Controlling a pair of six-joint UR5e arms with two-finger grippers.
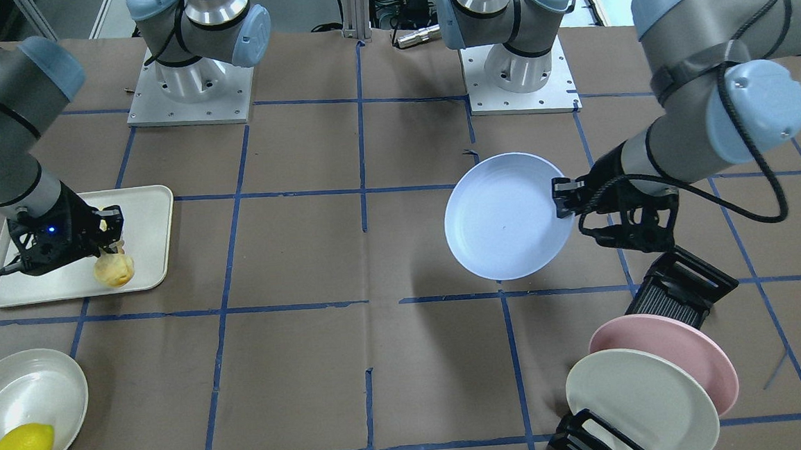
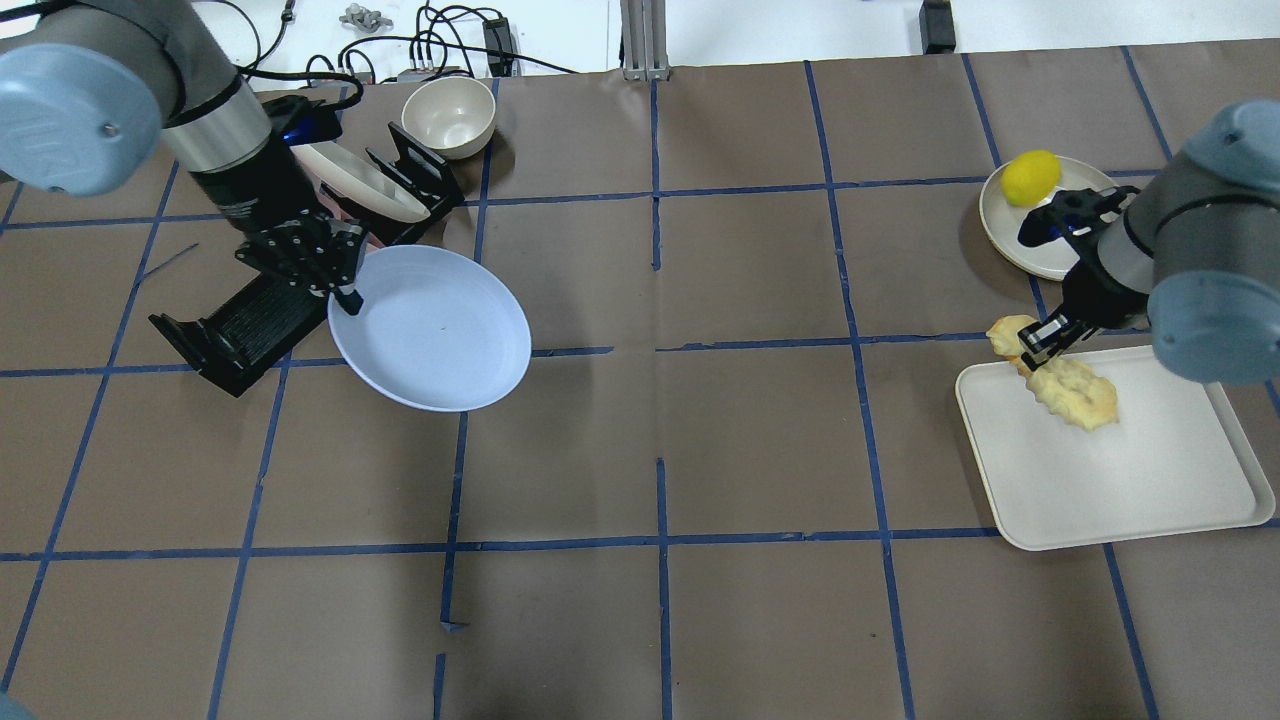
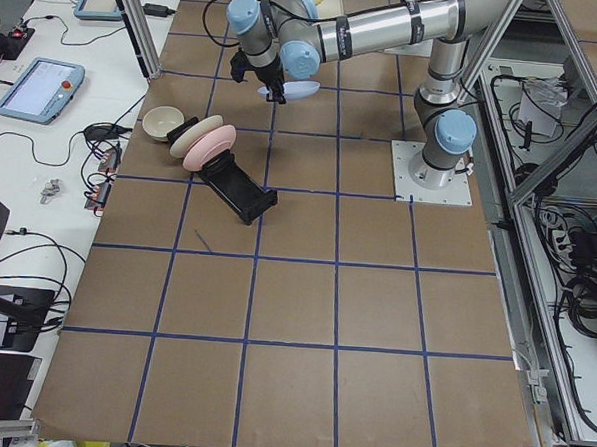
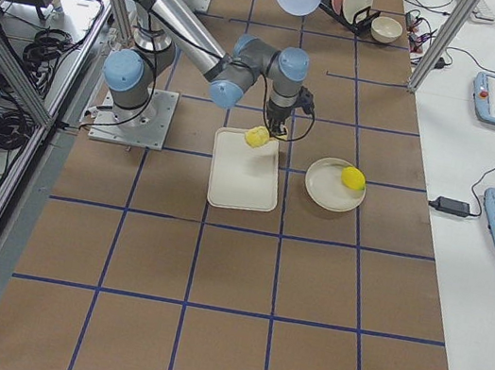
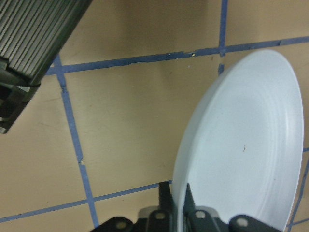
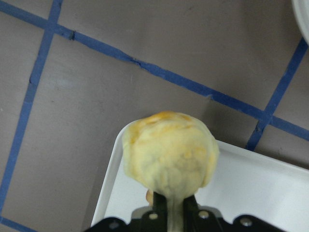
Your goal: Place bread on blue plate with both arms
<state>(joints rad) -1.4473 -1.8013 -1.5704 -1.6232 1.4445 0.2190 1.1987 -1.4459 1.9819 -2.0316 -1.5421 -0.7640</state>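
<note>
My left gripper [image 2: 348, 297] is shut on the rim of the blue plate [image 2: 435, 330] and holds it tilted above the table, beside the black rack. The plate also shows in the front view [image 1: 504, 215] and the left wrist view [image 5: 251, 145]. My right gripper [image 2: 1033, 347] is closing on one end of the bread [image 2: 1072, 392], a bumpy pale-yellow loaf. The bread hangs over the white tray [image 2: 1150, 480]. In the right wrist view the bread [image 6: 169, 154] points away from the fingers, over the tray's corner [image 6: 120, 193].
A black dish rack [image 1: 683, 291] holds a pink plate [image 1: 686, 353] and a cream plate [image 1: 637, 398]. A cream dish [image 2: 1040, 245] with a lemon [image 2: 1031, 177] stands beyond the tray. A cream bowl [image 2: 448, 115] stands behind the rack.
</note>
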